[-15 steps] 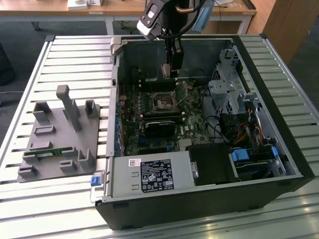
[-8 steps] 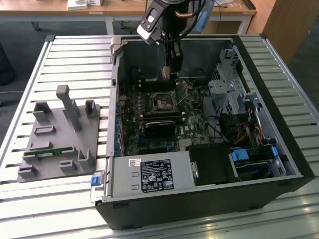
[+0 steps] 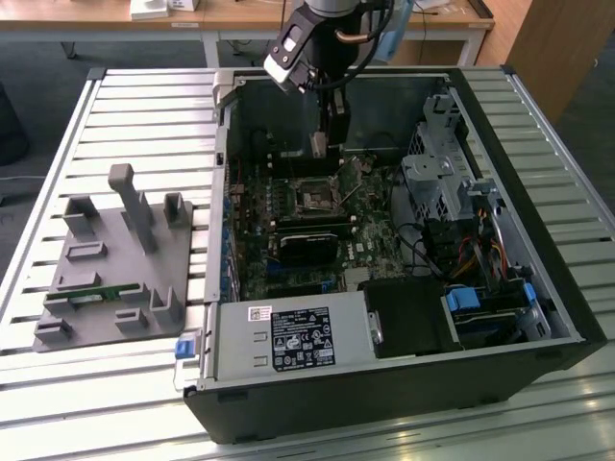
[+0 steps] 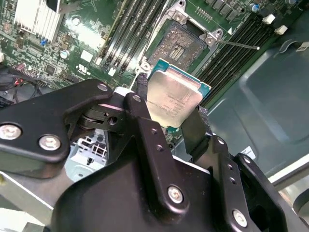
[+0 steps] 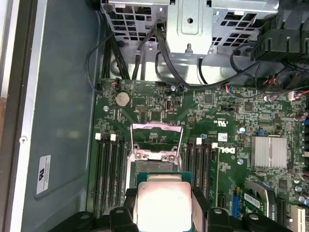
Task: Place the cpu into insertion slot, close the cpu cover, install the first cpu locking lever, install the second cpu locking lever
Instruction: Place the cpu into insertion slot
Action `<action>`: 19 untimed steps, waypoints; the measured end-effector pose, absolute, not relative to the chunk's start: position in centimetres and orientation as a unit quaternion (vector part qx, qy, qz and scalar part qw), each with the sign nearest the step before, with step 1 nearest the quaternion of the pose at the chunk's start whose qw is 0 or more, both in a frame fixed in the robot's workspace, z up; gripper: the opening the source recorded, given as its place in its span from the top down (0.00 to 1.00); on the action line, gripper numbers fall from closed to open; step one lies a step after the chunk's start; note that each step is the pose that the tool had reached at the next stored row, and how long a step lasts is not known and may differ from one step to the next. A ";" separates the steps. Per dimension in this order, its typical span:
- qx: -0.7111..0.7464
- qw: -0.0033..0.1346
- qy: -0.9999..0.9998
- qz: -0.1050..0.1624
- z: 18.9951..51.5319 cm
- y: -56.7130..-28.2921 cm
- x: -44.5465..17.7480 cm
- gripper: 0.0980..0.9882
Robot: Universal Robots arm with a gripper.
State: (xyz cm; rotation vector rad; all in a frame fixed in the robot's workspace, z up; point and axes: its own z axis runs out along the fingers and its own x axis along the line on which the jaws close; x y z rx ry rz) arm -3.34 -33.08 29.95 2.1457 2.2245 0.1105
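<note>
Gripper (image 4: 170, 115): fingers (image 4: 194, 131) clamped on two opposite edges of the cpu (image 4: 175, 94), its other two edges free (green rim showing). Insertion slot (image 4: 179, 42): just ahead of the fingertips, apart from the chip, dark centre uncovered. Cpu cover (image 5: 157, 126): raised, beyond the slot from the gripper. Long memory slots (image 4: 120, 34) flank the socket; bare case wall (image 4: 270, 92) lies off to one side of the fingers.

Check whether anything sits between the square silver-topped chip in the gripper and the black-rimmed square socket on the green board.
Nothing visible does. The gripper holds the silver-topped square cpu short of the black-rimmed insertion slot, whose dark centre lies bare. The silver-grey metal frame cpu cover stands swung up, off the slot.
</note>
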 end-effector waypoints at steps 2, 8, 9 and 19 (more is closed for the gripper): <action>0.694 0.024 0.719 0.036 29.7 -33.0 -3.3 0.52; 0.694 0.024 0.719 0.036 29.1 -33.0 -3.3 0.52; 0.694 0.024 0.719 0.036 29.1 -33.0 -3.3 0.52; 0.694 0.024 0.719 0.036 28.0 -33.0 -3.3 0.52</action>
